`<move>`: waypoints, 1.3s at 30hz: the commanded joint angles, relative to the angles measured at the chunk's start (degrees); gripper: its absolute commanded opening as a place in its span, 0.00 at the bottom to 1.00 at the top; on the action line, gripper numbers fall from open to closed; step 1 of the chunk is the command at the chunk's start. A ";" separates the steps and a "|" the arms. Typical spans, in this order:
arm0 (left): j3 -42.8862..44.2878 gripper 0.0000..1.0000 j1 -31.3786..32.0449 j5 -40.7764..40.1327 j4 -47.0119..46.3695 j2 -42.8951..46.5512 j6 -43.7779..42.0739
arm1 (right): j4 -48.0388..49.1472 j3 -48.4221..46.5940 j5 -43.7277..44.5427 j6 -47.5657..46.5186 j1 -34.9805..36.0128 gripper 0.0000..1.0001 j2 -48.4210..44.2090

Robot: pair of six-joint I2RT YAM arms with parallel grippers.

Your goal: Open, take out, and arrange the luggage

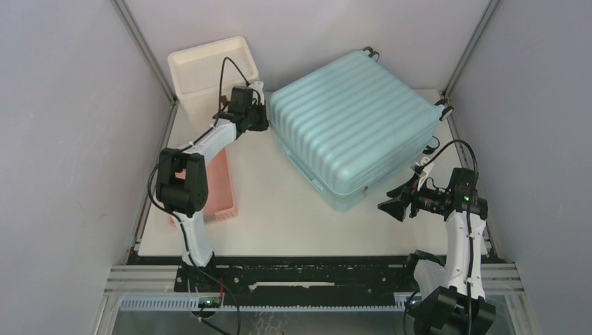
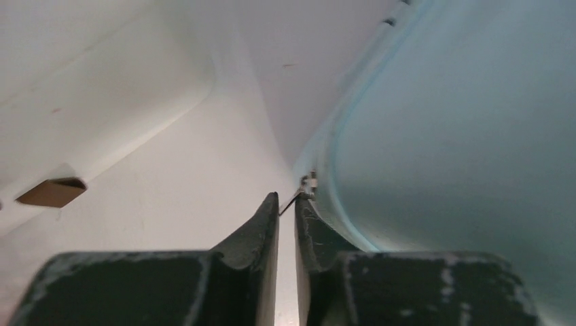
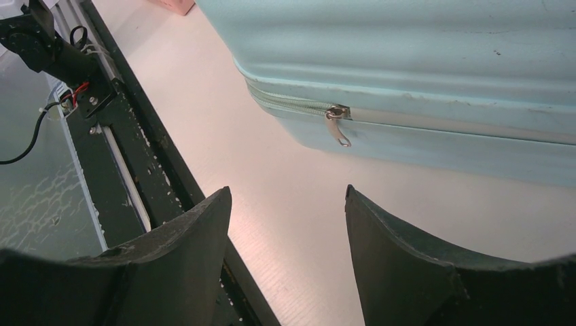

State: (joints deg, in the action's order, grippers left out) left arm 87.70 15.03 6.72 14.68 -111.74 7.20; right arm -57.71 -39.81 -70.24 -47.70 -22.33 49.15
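Left tool (image 2: 286,198) almost clenched at metal zip pull (image 2: 310,183) of pale blue ribbed hard-shell luggage (image 1: 352,129); grasp indeterminate. Right tool (image 3: 287,190) released.

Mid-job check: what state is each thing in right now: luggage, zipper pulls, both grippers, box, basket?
luggage: lying flat, lid down.
front zipper pull: hanging loose, ungripped.
side zipper pull: at the left gripper's tips.
left gripper: nearly shut, slim gap; grip on the pull unclear.
right gripper: open, empty.
white box: upright.
pink basket: partly hidden under the left arm.
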 commanded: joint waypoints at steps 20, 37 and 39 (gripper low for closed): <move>-41.57 0.51 1.87 4.31 -26.32 34.33 37.66 | 2.68 -1.41 0.79 1.89 6.76 0.70 -3.73; -41.83 0.59 11.71 2.95 -35.62 18.43 53.69 | 2.69 -1.40 0.39 2.13 7.18 0.71 -3.87; -40.67 0.54 11.93 3.18 -34.74 17.03 53.71 | 2.61 -1.41 0.24 2.03 7.21 0.71 -3.95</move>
State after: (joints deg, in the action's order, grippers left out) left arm 42.33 26.48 10.37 -19.27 -92.60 59.24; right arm -56.12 -39.81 -69.06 -45.65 -15.22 45.91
